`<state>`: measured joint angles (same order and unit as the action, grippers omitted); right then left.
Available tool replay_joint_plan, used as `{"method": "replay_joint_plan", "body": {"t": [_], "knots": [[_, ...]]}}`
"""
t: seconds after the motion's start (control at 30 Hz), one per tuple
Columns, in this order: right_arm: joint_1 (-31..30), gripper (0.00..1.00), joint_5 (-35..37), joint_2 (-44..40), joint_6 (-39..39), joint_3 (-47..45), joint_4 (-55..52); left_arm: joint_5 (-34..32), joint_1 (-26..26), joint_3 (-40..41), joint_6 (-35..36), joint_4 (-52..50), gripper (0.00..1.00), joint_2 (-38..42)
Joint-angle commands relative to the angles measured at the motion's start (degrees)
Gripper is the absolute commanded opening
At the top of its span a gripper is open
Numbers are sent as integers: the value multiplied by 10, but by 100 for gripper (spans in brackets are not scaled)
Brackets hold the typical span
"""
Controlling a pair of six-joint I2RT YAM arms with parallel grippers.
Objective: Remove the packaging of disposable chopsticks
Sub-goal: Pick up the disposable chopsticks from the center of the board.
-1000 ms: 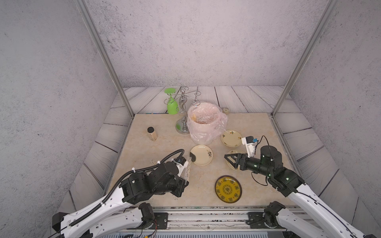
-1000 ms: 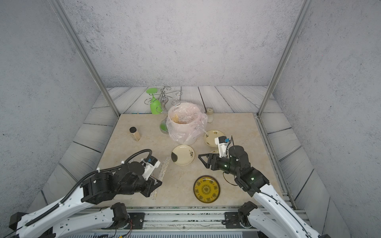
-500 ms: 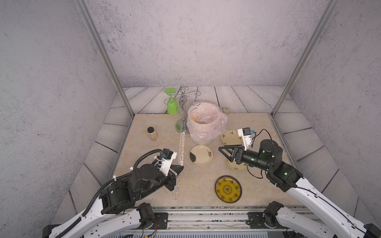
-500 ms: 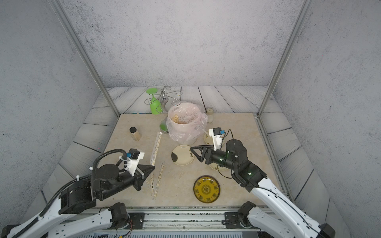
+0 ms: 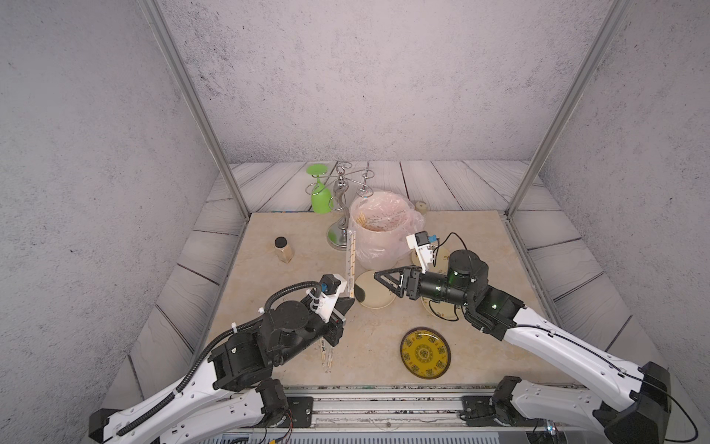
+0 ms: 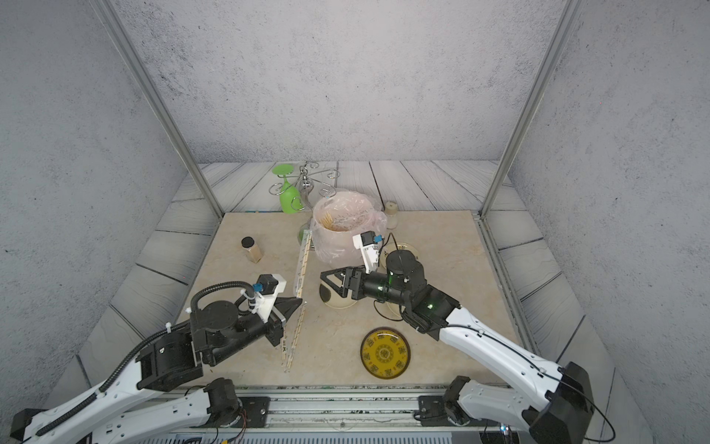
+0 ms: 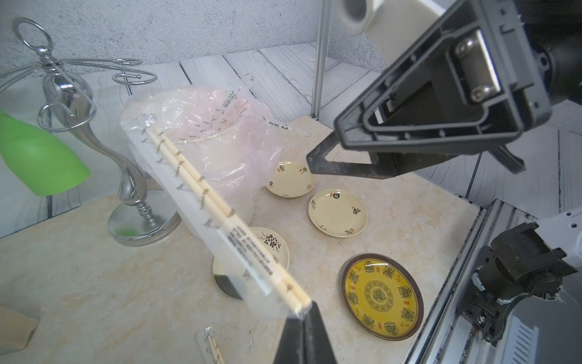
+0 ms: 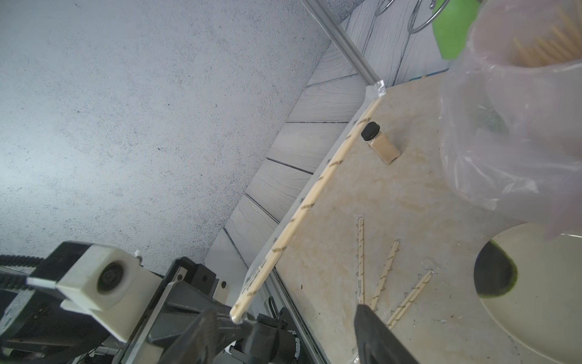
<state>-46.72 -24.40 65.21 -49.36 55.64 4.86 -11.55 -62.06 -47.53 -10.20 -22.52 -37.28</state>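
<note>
My left gripper is shut on the near end of a packaging sleeve with a pair of disposable chopsticks inside. The sleeve is held off the table and points toward the back, its far end beside the bagged bin. In the left wrist view the jaws pinch the sleeve's very end. My right gripper is open, a short way right of the held end. In the right wrist view its fingers stand either side of that held end. More wrapped pairs lie on the table.
A white bin lined with a pink bag holds bare sticks and empty sleeves. A cream plate lies under the right gripper, a yellow plate near the front edge. A spice jar and a metal rack with a green glass stand behind.
The left gripper has lifted a wrapped pair off the table and now holds it in the air. The right gripper has moved left toward the held end.
</note>
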Motion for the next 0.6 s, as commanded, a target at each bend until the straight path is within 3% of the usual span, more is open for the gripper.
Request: {"method": "replay_joint_plan", "body": {"t": [0.0,0.37,0.57], "knots": [[-6,70,-32,28,-37,17,49,0,-3,9,39,38,0,5],[-25,63,-84,113,-111,43,123,7,-3,28,51,64,0,3],[-39,51,-92,136,-141,39,162,6,-3,35,56,72,0,0]]}}
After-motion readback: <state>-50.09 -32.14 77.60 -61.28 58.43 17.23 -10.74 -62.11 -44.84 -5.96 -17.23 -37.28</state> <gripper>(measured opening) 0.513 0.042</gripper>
